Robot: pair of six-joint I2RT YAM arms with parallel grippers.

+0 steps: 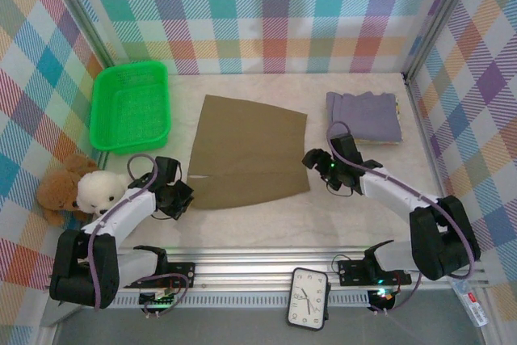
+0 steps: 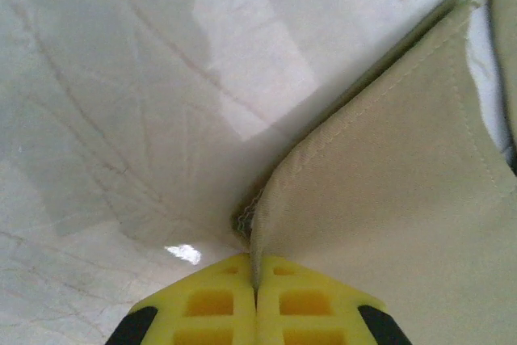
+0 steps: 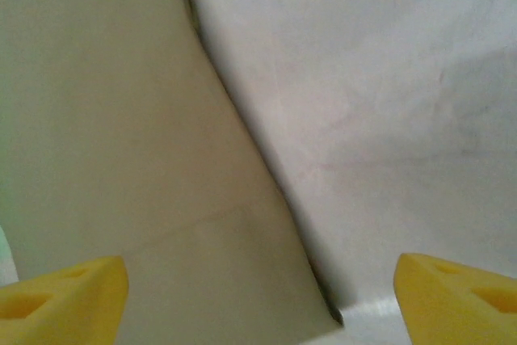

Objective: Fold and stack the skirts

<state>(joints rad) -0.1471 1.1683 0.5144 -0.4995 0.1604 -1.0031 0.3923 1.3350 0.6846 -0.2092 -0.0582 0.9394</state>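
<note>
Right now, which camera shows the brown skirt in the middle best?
The top external view: the whole olive skirt lies spread flat there. The left wrist view shows its corner pinched between the shut left fingers; the right wrist view shows one edge between the open right fingers.

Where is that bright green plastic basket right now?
In the top view, the bright green plastic basket sits far left, beside the flat olive-khaki cloth skirt.

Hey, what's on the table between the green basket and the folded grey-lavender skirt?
The olive-khaki skirt, spread out, lies between the green basket and the grey-lavender skirt, in the top external view.
</note>
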